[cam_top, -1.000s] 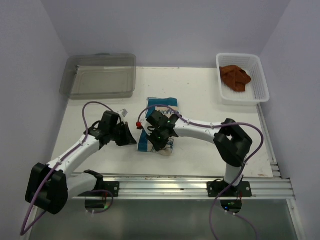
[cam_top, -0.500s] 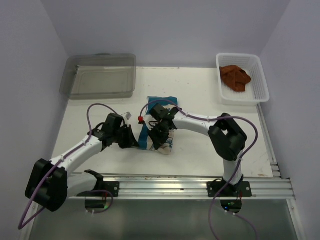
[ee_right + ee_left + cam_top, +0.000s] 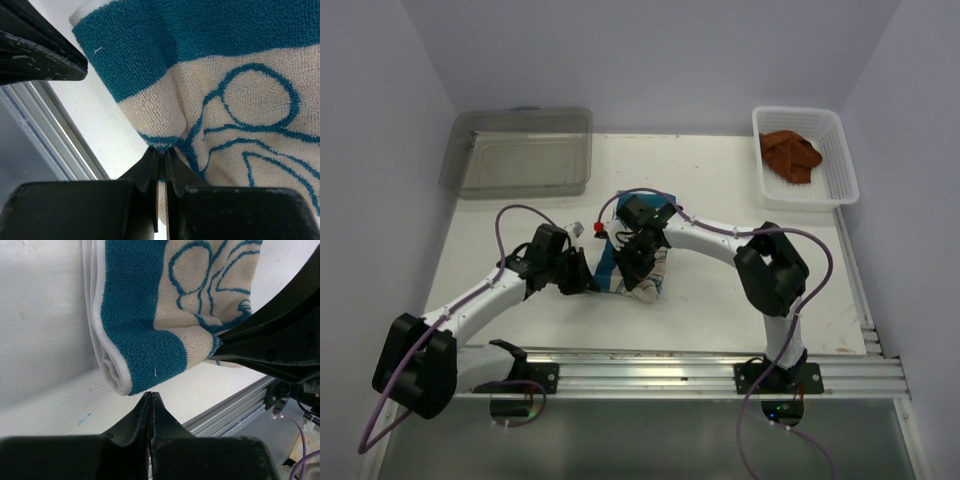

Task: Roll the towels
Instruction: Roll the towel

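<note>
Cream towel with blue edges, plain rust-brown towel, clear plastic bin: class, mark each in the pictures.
Cream towel with blue edges [image 3: 140, 340], left wrist view, blue edge band.
Plain rust-brown towel [image 3: 790, 155], top view, crumpled middle.
Clear plastic bin [image 3: 525, 165], top view, bare floor.

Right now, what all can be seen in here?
cream towel: one, cream with blue print, mid-table, partly rolled
brown towel: one, rust-brown, in the basket
basket: one, white, far right corner
bin: one, clear, far left corner
table: one, white, under everything
rail: one, silver, near edge
left arm: one, white and black; left pincer shut at the cream towel's edge
right arm: one, white and black; right pincer shut on the cream towel
</note>
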Robot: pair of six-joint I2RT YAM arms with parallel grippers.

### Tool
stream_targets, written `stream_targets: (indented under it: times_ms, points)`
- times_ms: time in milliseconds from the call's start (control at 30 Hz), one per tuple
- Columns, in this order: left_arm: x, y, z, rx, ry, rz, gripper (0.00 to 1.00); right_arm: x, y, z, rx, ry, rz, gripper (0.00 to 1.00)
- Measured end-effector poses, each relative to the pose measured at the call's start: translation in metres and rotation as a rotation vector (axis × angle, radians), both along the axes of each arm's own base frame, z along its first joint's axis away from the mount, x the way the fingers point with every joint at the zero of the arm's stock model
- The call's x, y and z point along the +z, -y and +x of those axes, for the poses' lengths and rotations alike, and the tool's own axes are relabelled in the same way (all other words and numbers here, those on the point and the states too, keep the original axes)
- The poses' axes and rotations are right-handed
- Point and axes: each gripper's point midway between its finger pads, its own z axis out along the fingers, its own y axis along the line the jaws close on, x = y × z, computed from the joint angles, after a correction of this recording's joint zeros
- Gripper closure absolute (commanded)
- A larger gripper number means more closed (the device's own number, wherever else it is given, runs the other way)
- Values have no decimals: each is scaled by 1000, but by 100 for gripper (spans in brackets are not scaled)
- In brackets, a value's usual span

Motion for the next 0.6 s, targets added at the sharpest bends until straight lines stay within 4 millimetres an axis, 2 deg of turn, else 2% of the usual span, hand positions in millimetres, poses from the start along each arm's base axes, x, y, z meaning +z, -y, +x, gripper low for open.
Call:
stream_targets:
  times_ms: [233, 600]
  points:
    - [4, 6, 15, -8, 8, 3, 100, -6, 4, 5, -13, -22, -20, 100]
    - [3, 12, 30, -30, 11, 19, 100, -2, 5, 13, -30, -40, -5, 100]
